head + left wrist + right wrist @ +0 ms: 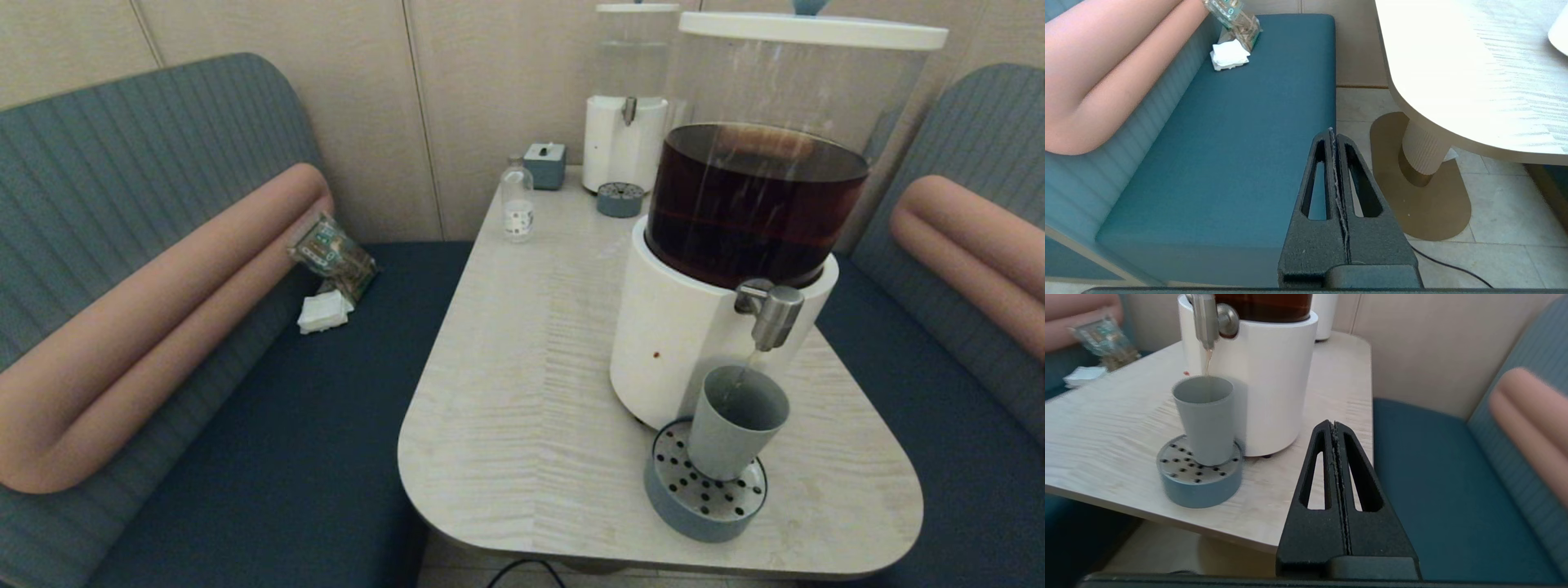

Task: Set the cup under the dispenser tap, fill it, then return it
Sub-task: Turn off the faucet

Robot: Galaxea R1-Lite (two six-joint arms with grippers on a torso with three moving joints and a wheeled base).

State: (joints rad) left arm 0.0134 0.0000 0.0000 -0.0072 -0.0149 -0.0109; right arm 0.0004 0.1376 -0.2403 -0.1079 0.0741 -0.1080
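The grey-blue cup (732,431) (1205,417) stands upright on a round perforated drip tray (704,495) (1198,475), directly beneath the dispenser tap (773,313) (1207,316). A thin brown stream runs from the tap into the cup. The tap belongs to the large white-based dispenser (747,204) holding dark brown liquid. My right gripper (1334,425) is shut and empty, off the table's near right corner, apart from the cup. My left gripper (1332,132) is shut and empty, held high near the front end of the bench left of the table. Neither gripper shows in the head view.
A small clear bottle (517,200), a small grey box (544,165), a smaller clear dispenser (627,106) and its drip tray (620,198) stand at the table's (522,392) far end. Teal benches flank the table; a snack bag (333,255) and napkins (324,312) lie on the left one.
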